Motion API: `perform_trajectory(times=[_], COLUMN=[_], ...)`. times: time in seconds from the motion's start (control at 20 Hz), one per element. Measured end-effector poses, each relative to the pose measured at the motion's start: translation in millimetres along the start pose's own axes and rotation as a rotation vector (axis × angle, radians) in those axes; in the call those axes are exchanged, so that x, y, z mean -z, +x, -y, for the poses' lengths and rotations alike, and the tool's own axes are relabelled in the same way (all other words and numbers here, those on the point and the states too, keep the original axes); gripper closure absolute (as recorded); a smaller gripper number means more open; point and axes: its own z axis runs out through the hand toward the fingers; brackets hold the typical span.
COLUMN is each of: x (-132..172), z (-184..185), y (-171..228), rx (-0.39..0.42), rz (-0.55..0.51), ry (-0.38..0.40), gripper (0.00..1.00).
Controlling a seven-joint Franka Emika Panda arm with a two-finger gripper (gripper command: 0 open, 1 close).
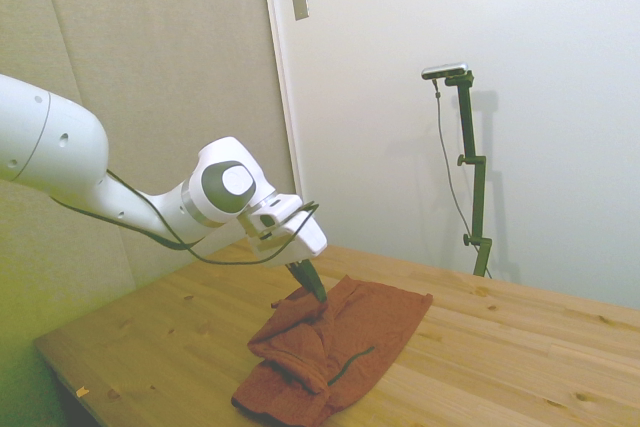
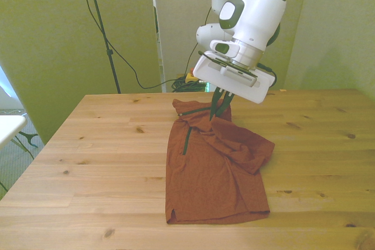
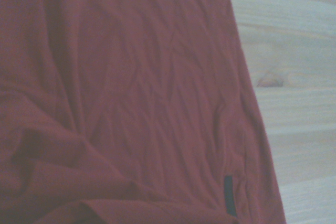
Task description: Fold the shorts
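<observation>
Rust-brown cloth filled most of the wrist view: the shorts, creased and slightly blurred, with a short dark strip near one edge and bare pale planks beside them. From the front, the shorts lay spread on the wooden table a little toward the front view's right, their near hem close to the table's front edge and a dark zipper line running down the upper part. A fold bulged out toward the front view's right.

At the far end of the garment, the gripper stood tilted with its dark fingers drawn close together, pinching a raised bit of the shorts; the white hand body hid where the fingers began. In the side view the gripper met the cloth at a lifted peak, though the contact itself was too small to make out clearly.

Plain pale walls surrounded the table, and cables trailed on the floor behind.
</observation>
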Motion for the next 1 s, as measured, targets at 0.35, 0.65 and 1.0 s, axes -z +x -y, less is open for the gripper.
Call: perform_trajectory(times=[0.35, 0.65, 1.0], x=[-24.6, -49.8, -61.1], z=[4.1, 34.2, 65.8], y=[88.7, 132.7, 161.4], rx=[-0.063, -0.066, -0.074], rz=[0.114, 0.151, 0.194], ry=[-0.008, -0.024, -0.002], gripper=[1.00, 1.00, 1.00])
